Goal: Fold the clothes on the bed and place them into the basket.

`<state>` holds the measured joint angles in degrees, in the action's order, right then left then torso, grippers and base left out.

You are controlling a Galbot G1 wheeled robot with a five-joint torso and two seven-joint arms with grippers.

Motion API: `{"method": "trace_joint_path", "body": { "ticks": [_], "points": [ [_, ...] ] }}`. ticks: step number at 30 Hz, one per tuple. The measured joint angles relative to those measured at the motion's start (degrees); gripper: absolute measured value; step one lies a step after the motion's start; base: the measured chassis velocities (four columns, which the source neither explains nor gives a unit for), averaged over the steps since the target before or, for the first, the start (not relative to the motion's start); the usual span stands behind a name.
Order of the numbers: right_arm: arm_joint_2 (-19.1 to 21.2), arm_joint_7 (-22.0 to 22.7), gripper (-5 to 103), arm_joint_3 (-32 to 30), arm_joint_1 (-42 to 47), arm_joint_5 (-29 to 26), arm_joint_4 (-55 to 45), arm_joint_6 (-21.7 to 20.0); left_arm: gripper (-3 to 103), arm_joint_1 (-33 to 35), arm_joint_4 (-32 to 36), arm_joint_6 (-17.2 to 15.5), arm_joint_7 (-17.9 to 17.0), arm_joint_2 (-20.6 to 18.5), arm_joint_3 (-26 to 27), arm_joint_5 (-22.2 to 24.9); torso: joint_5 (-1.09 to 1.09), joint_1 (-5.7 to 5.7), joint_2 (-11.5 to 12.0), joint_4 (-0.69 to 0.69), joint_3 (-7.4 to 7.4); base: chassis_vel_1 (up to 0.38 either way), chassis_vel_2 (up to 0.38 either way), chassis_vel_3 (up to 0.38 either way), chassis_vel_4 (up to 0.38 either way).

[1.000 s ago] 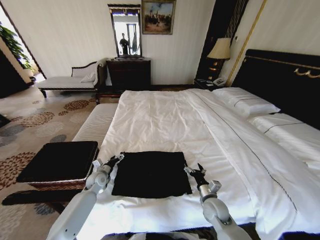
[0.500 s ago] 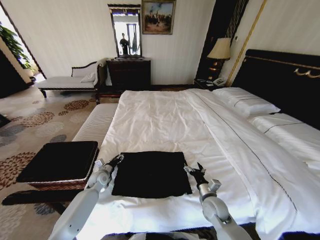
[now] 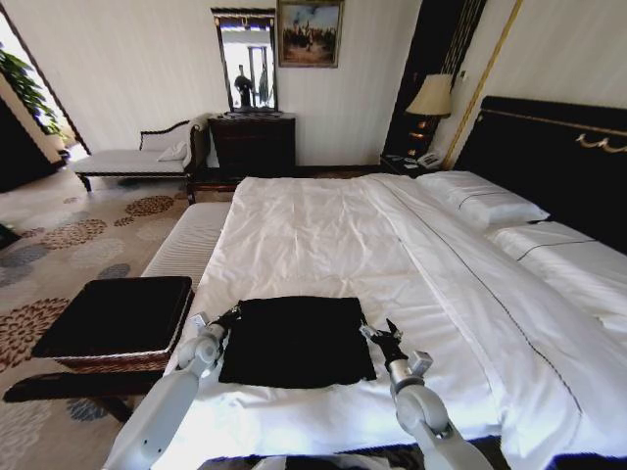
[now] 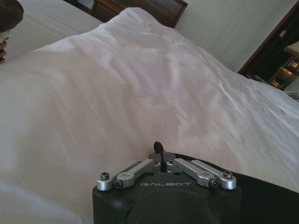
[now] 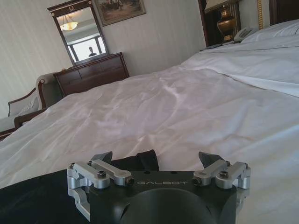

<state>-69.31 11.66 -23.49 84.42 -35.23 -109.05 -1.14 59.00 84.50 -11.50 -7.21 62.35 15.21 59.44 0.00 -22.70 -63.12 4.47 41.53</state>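
The clothes [image 3: 297, 341], a black shirt folded into a flat rectangle, lie near the foot of the white bed [image 3: 323, 225]. My left gripper [image 3: 231, 312] sits at the shirt's far left corner. In the left wrist view its fingers [image 4: 159, 148] are closed together right where the black cloth [image 4: 266, 200] begins. At the shirt's right edge my right gripper [image 3: 380, 335] stands open; in the right wrist view it [image 5: 156, 161] has a corner of the shirt [image 5: 37, 196] lying between its spread fingers. The basket [image 3: 113, 361], wicker with a black top, stands on a low dark wooden bench left of the bed.
A white striped bench [image 3: 191, 245] lies along the bed's left side beyond the basket. Pillows [image 3: 480, 201] and the black headboard [image 3: 558, 157] are at the right. A chaise [image 3: 137, 157], a dark dresser [image 3: 253, 142] and a lamp [image 3: 431, 96] line the far wall.
My left gripper has crept slightly right, up to the shirt's corner. The right gripper and the shirt have barely moved.
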Motion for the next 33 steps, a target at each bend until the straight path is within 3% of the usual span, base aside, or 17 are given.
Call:
{"method": "trace_joint_path", "body": {
  "ticks": [4, 7, 8, 11, 14, 21, 30, 33],
  "points": [
    [0.52, 0.84, 100, 0.37, -1.26, -1.62, 0.07, -0.97, 0, 0.17, 0.7, 0.34, -0.31, -0.22, 0.28, -0.3, 0.0, 0.0, 0.0, 0.0, 0.0, 0.0, 0.0, 0.0, 0.0],
    [3.86, 3.5, 100, 1.97, -6.87, -11.23, 0.59, -5.46, 0, 1.12, 2.35, 0.64, -0.56, -0.59, 0.85, -0.97, 0.0, 0.0, -0.01, 0.01, 0.0, 0.0, 0.0, 0.0, 0.0],
    [3.86, 3.5, 100, 1.97, -6.87, -11.23, 0.59, -5.46, 0, 1.12, 2.35, 0.64, -0.56, -0.59, 0.85, -0.97, 0.0, 0.0, -0.01, 0.01, 0.0, 0.0, 0.0, 0.0, 0.0],
    [7.77, 4.77, 100, 6.17, -18.65, -21.43, 7.16, -9.93, 0, 2.28, 4.03, 0.89, -0.86, -0.52, 1.61, -1.64, -0.01, 0.0, -0.01, -0.04, 0.0, 0.0, 0.0, 0.0, 0.0],
    [8.23, 4.92, 100, 8.72, -24.3, -25.31, 12.62, -12.15, 0, 2.82, 4.71, 1.02, -0.96, -0.51, 2.06, -1.92, 0.0, -0.01, 0.0, -0.03, 0.01, 0.0, 0.0, 0.0, 0.0],
    [6.4, 4.25, 100, 13.01, -32.86, -26.06, 26.74, -13.61, 0, 3.6, 5.85, 1.05, -1.11, -1.05, 2.75, -1.79, 0.01, -0.01, 0.0, -0.02, 0.0, 0.0, 0.0, 0.0, 0.0],
    [6.51, 2.46, 101, 12.51, -32.17, -25.94, 28.6, -13.91, 0, 2.77, 5.46, 1.05, -0.94, -1.6, 2.3, -1.53, 0.0, 0.0, 0.0, 0.0, 0.0, 0.0, 0.0, 0.0, 0.0],
    [6.61, 2.31, 96, 12.51, -31.82, -27.1, 27.82, -14.43, 0, 2.64, 5.36, 1.05, -0.89, -1.54, 2.15, -1.53, -0.01, 0.0, 0.0, 0.0, 0.0, 0.0, 0.0, 0.0, 0.0]
  ]
}}
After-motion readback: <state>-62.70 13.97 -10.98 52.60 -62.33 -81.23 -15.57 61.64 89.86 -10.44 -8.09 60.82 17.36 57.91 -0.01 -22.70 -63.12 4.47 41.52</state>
